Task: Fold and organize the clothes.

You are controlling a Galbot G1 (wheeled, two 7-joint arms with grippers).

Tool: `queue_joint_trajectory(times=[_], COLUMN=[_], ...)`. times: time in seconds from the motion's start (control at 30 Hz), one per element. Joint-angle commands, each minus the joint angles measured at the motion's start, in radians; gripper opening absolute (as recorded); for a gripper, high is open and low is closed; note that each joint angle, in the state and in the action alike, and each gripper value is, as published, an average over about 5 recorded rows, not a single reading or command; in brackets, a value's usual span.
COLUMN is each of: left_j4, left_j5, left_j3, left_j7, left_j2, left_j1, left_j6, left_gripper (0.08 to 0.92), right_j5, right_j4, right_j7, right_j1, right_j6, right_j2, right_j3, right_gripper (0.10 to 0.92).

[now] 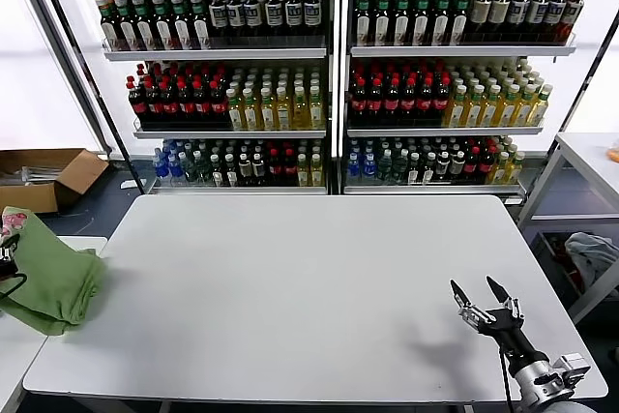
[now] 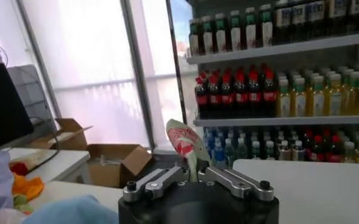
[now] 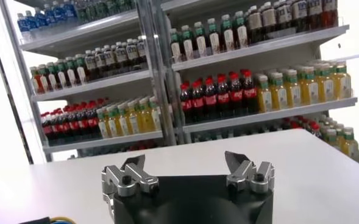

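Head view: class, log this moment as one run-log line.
left hand: shut on polo shirt, table's left edge | right hand: open, empty | table

1. White table (image 1: 290, 287): the top is bare across its middle and back, so there is free passage over nearly the whole surface.
2. Left edge: the folded green polo shirt (image 1: 48, 278) hangs off the table corner, pinched in the left gripper (image 2: 194, 173); that corner is blocked.
3. Front right corner: the right gripper (image 1: 486, 299) hovers there with fingers spread wide, occupying that spot only.
4. Behind the table: bottle shelves (image 1: 329, 94) run full width, a hard stop for any reach past the far edge.
5. Left of the table: a cardboard box (image 1: 48, 176) sits on the floor, and a second white surface (image 1: 14, 345) is just beside the corner.
6. Right side: a white side table (image 1: 580, 166) stands near the edge, leaving a narrow gap.
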Motion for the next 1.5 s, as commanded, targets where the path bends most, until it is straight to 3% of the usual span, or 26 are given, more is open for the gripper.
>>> queue_joint_trajectory(times=[0.03,0.33,0.53,0.87,1.0,1.33,1.5], left_j4=[-0.148,-0.379,-0.368,-0.31,-0.329,-0.393,-0.325], left_j5=[0.052,-0.169,-0.379,-0.546,-0.585,-0.637,-0.368], left_j3=[0.236,0.71,0.88,0.881,0.851,0.632,0.494], left_j7=[-0.03,-0.295,-0.409,-0.441,-0.412,-0.319,-0.211], left_j2=[-0.08,-0.206,-0.274,-0.341,-0.342,-0.288,-0.244], left_j1=[-0.018,-0.17,-0.27,-0.361,-0.343,-0.284,-0.234], left_j6=[0.029,0.091,0.092,0.042,0.026,0.048,0.039], left_gripper=[0.118,0.118,0.118,0.118,0.134,0.433,0.58], right_j5=[-0.007,-0.009,-0.027,-0.067,-0.08,-0.17,-0.205], right_j4=[0.009,0.035,0.063,0.122,0.14,0.158,0.117], right_j7=[-0.002,0.002,0.006,0.018,0.026,0.091,0.161], right_j1=[-0.02,-0.055,-0.065,-0.067,-0.057,0.081,0.217], right_j6=[0.009,0.0,-0.012,-0.041,-0.064,-0.169,-0.283], right_j2=[0.008,0.002,0.021,0.057,0.048,0.005,0.005], right_j3=[-0.003,0.036,0.036,0.003,-0.024,-0.235,-0.48], right_gripper=[0.823,0.823,0.823,0.823,0.823,0.823,0.823])
